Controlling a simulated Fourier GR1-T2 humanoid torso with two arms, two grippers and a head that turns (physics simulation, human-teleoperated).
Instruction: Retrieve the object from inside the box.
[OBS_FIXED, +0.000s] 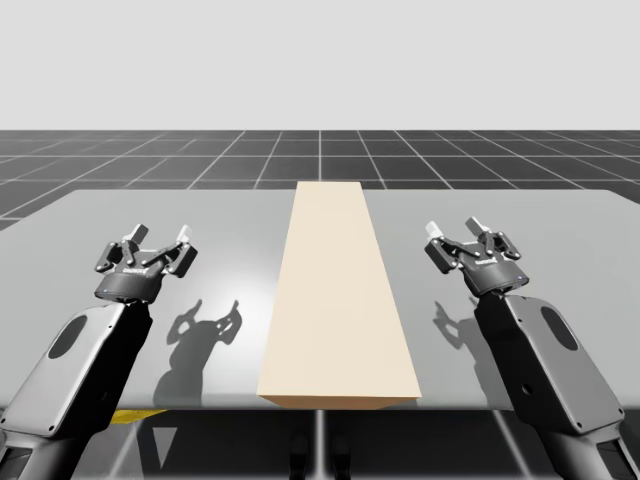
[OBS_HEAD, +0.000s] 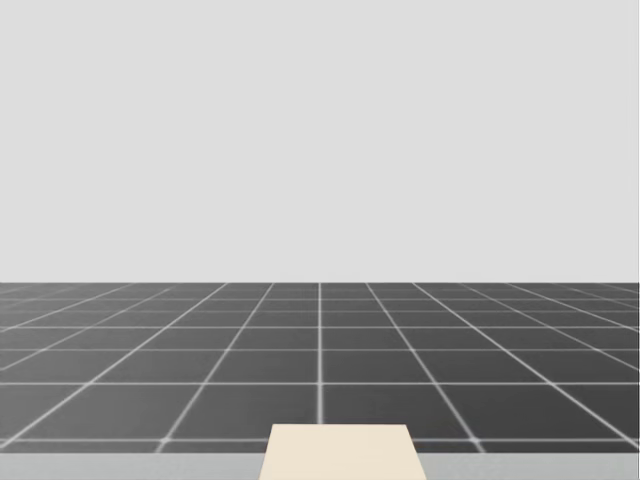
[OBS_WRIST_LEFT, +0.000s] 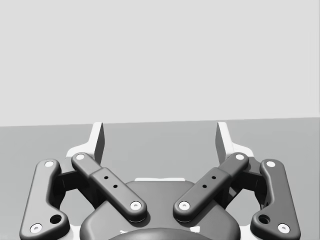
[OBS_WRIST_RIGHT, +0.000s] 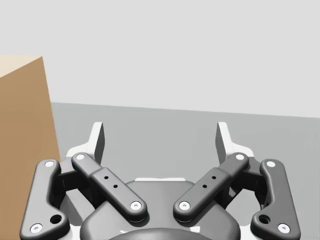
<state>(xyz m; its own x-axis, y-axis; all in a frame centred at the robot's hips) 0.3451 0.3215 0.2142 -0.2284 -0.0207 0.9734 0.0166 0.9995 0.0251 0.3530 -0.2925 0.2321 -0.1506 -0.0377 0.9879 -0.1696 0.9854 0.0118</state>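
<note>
"Two end effectors up. How does each one stand?"

"My left end effector (OBS_FIXED: 158, 238) is released: its fingers (OBS_WRIST_LEFT: 98, 141) stand wide apart, with bare grey counter (OBS_FIXED: 225, 215) seen ahead between them. My right end effector (OBS_FIXED: 456, 230) is released too, its fingers spread just as wide and touching no object."

"Where are they?"

"Both hover above the counter, one on each side of the box (OBS_FIXED: 338, 290) and apart from it. The left is over the counter's left part and the right over its right part. Each throws a shadow (OBS_FIXED: 205, 325) on the grey surface, on the side toward the box."

"And the box itself?"

"It is long and pale tan. It lies down the middle of the counter, from the near edge toward the far edge, between the two end effectors. Its top face shows as one flat, plain surface. In the right wrist view the box (OBS_WRIST_RIGHT: 20, 130) rises as a brown wall beside the end effector, on the side toward my left."

"What does it hold?"

"I cannot tell what lies inside it, or where. The top and walls hide that."

"What does your head see?"

"The far end of the box, with a strip of counter on either side. Beyond that is a dark gridded floor (OBS_HEAD: 320, 350) running out to a pale backdrop (OBS_HEAD: 320, 130)."
</note>
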